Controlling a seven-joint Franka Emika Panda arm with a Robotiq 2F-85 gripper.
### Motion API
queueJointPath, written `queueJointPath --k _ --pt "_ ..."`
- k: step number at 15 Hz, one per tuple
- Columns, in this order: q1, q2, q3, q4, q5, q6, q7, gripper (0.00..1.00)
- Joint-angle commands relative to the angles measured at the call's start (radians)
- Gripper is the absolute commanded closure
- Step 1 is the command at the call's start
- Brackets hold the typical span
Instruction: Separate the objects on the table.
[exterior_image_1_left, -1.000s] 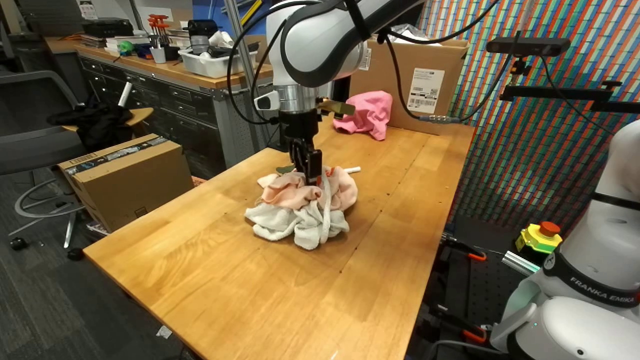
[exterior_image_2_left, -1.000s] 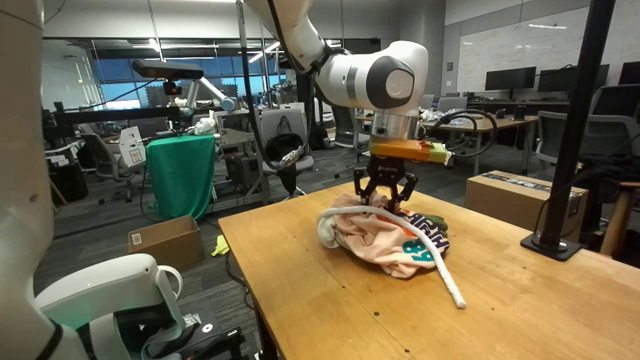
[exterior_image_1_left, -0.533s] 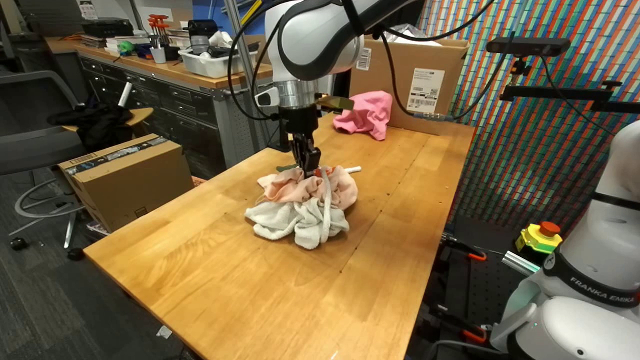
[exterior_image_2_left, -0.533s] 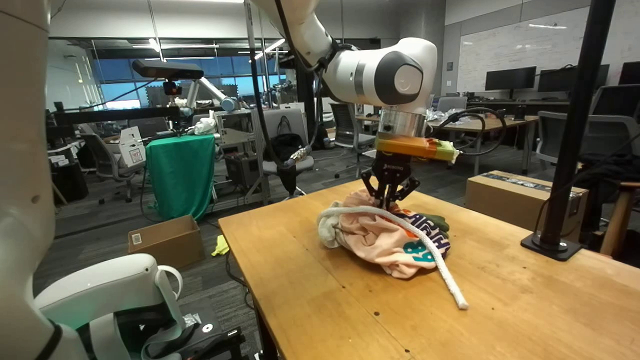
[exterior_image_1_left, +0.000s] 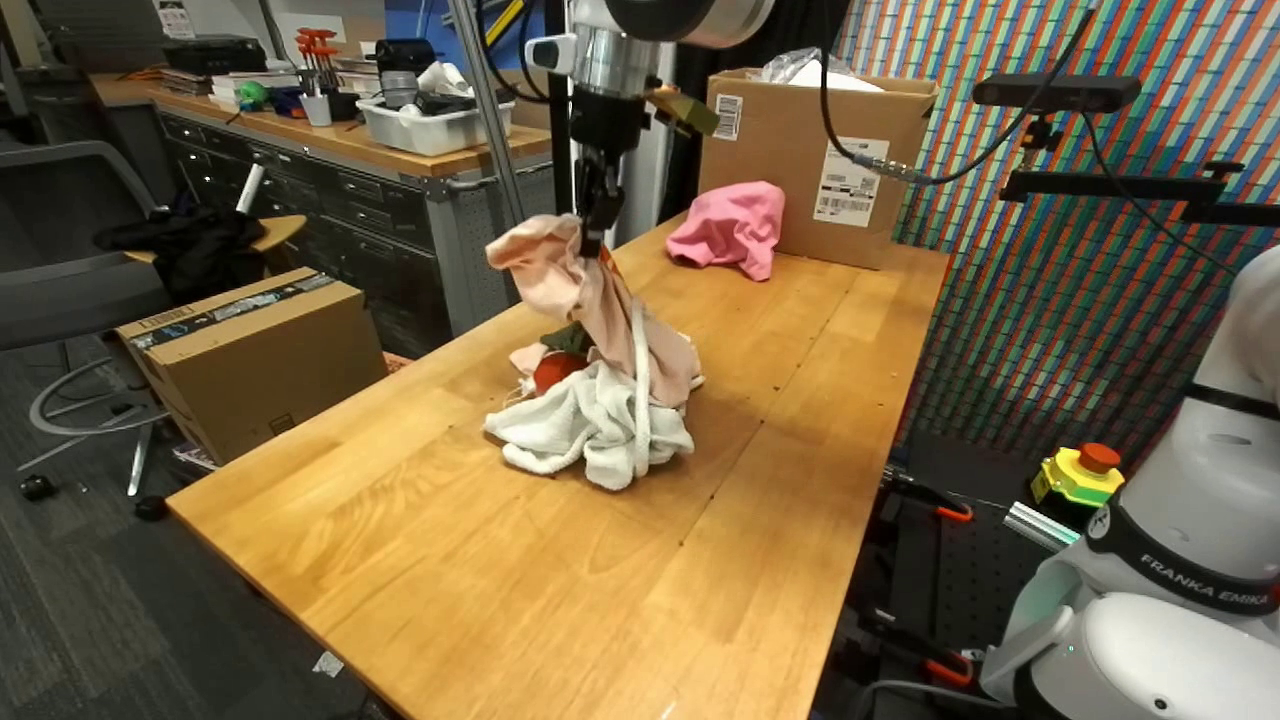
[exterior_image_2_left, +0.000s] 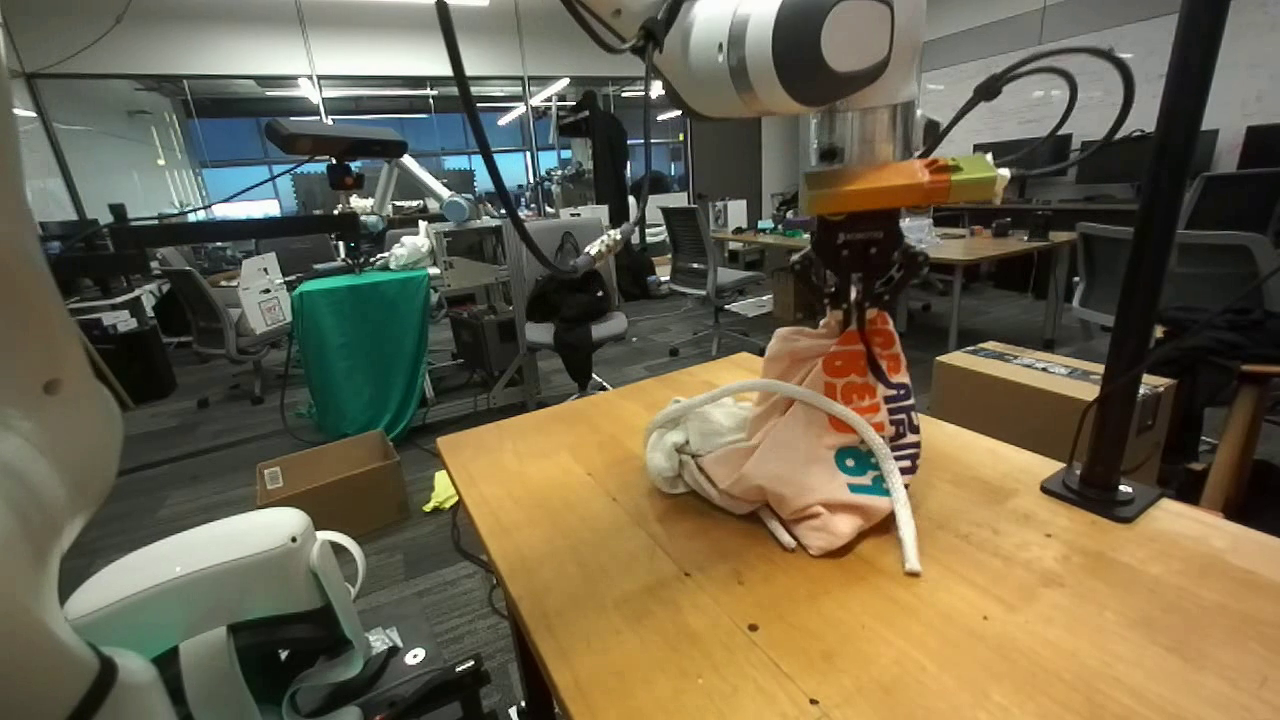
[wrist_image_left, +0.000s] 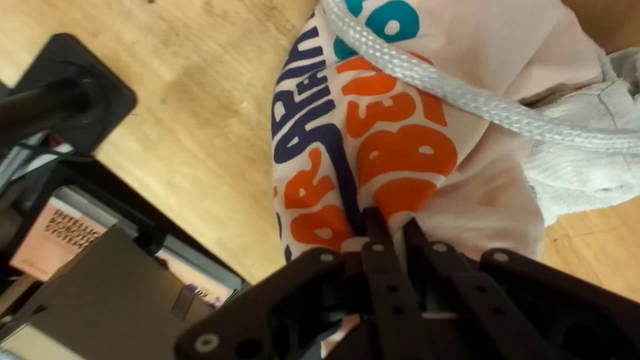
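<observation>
Peach cloth (exterior_image_2_left: 810, 450) hangs by its upper end from the pincer (wrist_image_left: 392, 219), whose fingers are clamped on a fold of it; its lower end rests among the heap on the worktop (exterior_image_1_left: 560, 580). The high grip probably serves to draw it up and away from what lies beneath. A white cord (wrist_image_left: 435, 82) runs across it and may well come along with the pull. White-grey cloth (exterior_image_1_left: 572, 428) bunches against its foot on the near side, and beyond that, to the left, sits a red-and-green plush toy (exterior_image_1_left: 556, 372). Pink cloth (exterior_image_1_left: 730, 228) lies well apart at the far end, just beside a cardboard box (exterior_image_1_left: 780, 150); its place suggests it counts as separated, with the rest left to sort.

In an exterior view the printed lettering (exterior_image_2_left: 860, 468) shows plainly, with an end of the cord reaching down to the right, but neither toy nor pink cloth can be seen. In an exterior view that takes in the toy's green part (exterior_image_1_left: 567, 339), the peach side is mostly plain and the white-grey cloth lies in fuller sight. Only the wrist view brings the grip close: the fingertips (wrist_image_left: 375, 230) stand nearly together with thin fabric between them, and the cord's woven surface can be made out.
</observation>
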Motion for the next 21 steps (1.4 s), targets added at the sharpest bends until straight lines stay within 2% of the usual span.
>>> queueJointPath --k 1,7,12,15,17,21 --pt "-0.009 -0.116 -0.025 -0.051 0.018 0.112 0.045 0.94" --pt "-0.003 -0.224 -0.068 -0.105 -0.007 0.337 0.157 0.94" --pt "-0.006 -0.25 -0.09 -0.116 -0.093 0.511 0.315 0.94" --pt "-0.003 -0.232 -0.092 -0.092 -0.159 0.519 0.387 0.94" --pt "0.003 -0.218 -0.087 -0.068 -0.194 0.481 0.415 0.94" --pt "0.032 -0.187 -0.06 -0.002 -0.237 0.341 0.42 0.94"
